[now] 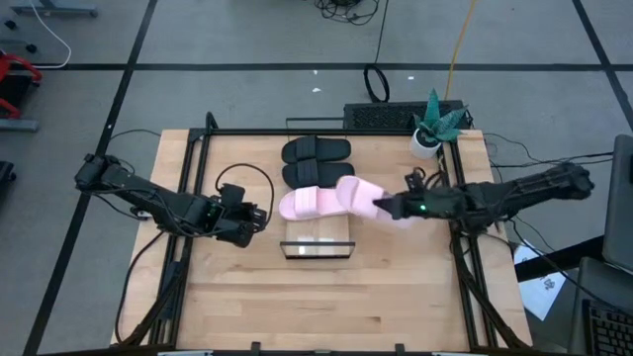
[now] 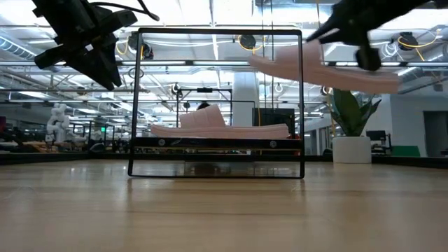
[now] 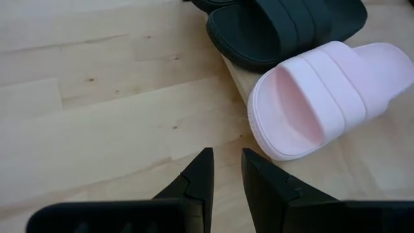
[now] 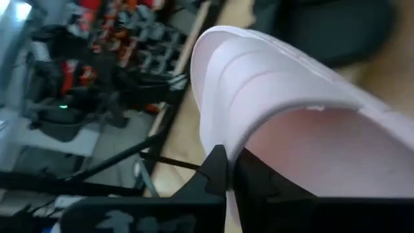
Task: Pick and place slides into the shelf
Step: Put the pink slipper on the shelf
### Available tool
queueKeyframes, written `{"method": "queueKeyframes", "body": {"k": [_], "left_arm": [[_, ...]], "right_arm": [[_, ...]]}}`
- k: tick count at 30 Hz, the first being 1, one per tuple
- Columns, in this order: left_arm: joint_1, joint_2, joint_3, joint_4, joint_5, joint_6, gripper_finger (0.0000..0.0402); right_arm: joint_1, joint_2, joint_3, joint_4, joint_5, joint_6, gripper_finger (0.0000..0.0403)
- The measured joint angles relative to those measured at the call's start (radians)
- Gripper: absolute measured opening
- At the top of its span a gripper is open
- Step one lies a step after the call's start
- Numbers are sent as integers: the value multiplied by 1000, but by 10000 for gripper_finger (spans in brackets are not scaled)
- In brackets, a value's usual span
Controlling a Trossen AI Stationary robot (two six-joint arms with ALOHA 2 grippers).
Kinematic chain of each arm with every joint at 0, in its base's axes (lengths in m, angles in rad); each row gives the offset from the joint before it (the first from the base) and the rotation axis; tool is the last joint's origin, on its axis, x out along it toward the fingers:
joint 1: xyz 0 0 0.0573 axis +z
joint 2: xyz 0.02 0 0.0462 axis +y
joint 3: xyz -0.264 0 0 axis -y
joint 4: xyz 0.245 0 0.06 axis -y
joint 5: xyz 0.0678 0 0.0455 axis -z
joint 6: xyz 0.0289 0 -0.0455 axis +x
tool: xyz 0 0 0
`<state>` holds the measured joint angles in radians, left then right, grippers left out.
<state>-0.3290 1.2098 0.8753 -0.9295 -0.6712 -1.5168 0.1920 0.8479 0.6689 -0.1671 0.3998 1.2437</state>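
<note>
Right tool [image 1: 381, 206] is clamped on the second pink slide [image 1: 358, 194], held in the air just right of the shelf [image 1: 318, 242] so I can drop it beside the pink one already there [image 1: 309, 203]. Left tool [image 1: 259, 215] waits left of the shelf, fingers barely apart.

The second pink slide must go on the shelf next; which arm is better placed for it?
The right. Its gripper already holds the pink slide in the air beside the shelf; the left gripper holds nothing.
</note>
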Motion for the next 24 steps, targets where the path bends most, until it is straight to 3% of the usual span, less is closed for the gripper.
{"method": "queueKeyframes", "body": {"k": [4, 10, 24], "left_arm": [[0, 0, 0, 4, 0, -4, 74], [0, 0, 0, 7, 0, -4, 74], [0, 0, 0, 7, 0, -6, 74]], "right_arm": [[-110, 113, 1, 152, -189, -77, 0], [-186, 319, 41, 353, -432, -126, 0], [-226, 645, 355, 358, -771, -244, 0]]}}
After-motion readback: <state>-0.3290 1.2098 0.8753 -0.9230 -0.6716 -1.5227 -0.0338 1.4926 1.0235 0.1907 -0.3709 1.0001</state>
